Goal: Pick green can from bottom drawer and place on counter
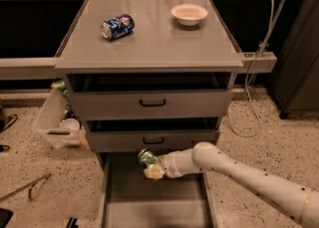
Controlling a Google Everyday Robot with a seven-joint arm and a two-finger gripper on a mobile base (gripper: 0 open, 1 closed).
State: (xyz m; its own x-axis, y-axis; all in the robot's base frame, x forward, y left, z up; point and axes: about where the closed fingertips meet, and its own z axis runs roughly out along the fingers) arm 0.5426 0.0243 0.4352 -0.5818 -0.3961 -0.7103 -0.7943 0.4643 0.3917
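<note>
The bottom drawer (pixel 129 202) is pulled out, and its flat grey floor lies under the hand (pixel 152 168). The hand is clenched on the green can (pixel 146 157), grasping it. The can is small, shiny and green, and it tips a little. It pokes out of the top of the hand, right by the lower edge of the middle drawer (pixel 114 141). A smooth white arm (pixel 239 174) with small dark dots runs from the hand down to the right.

Above the hand is the top drawer (pixel 109 105). It is open a little, and so is the middle one. Both are grey metal with black handles.

Far above the hand is the flat grey tabletop (pixel 164 43). A blue can (pixel 117 26) lies on its side there, up and to the left of the hand. A round pale bowl (pixel 189 14) sits up and to the right, well apart from the blue can.

Left of the hand, a clear plastic bin (pixel 50 117) leans by the drawers with some things inside. The floor (pixel 279 142) is speckled and stony. A pale cord (pixel 259 62) hangs down far to the right of the hand.
</note>
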